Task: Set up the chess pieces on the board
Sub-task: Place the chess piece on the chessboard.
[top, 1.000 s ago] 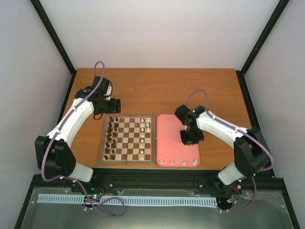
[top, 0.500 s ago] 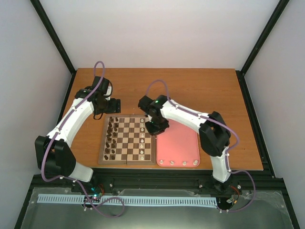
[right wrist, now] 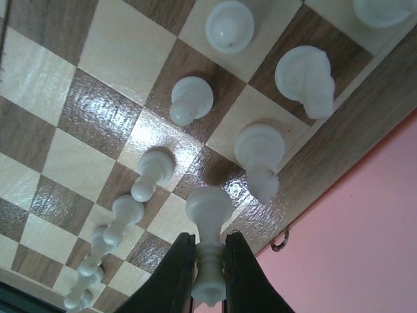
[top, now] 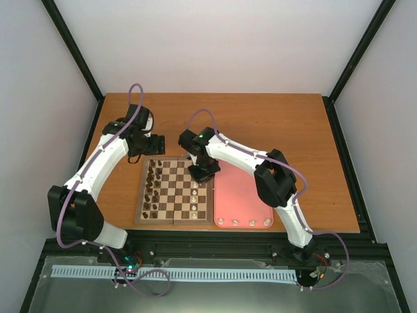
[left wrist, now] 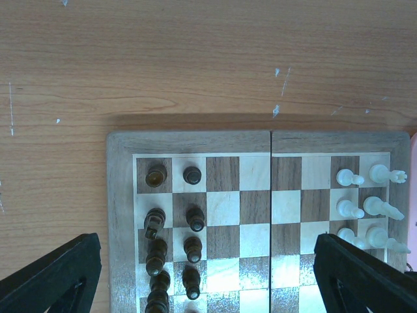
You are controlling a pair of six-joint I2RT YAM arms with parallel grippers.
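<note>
- Chess pieces (left wrist: pixel 365 208): small cream turned shapes, smooth and slightly glossy, with rounded heads on narrow necks. Most stand upright in the two right-hand columns of the board (left wrist: pixel 120 215), on the side next to the tray (top: pixel 244 189).
- You can see the board is square wood, with dark-brown and cream squares that catch the light, a pale wood border and a seam down its middle.
- Dark pieces (left wrist: pixel 192 215) of the same turned shape fill the two left-hand columns.
- Your right gripper (right wrist: pixel 208 254) is closed tight on one cream piece, the held piece (right wrist: pixel 208 207), with its black fingers pinching the narrow neck.
- The held piece's long axis runs in line with the fingers, and its broad rounded end points out past the tips, toward the board.
- It hangs over the board's right-hand squares near the far end, just beside the tray edge. You cannot tell whether it touches the surface.
- Your left gripper (left wrist: pixel 203 261) is spread wide with nothing between its fingers, over the board's far edge.
- The tray is flat, pink and round-cornered. Four more cream pieces stand in a row along its near edge.
</note>
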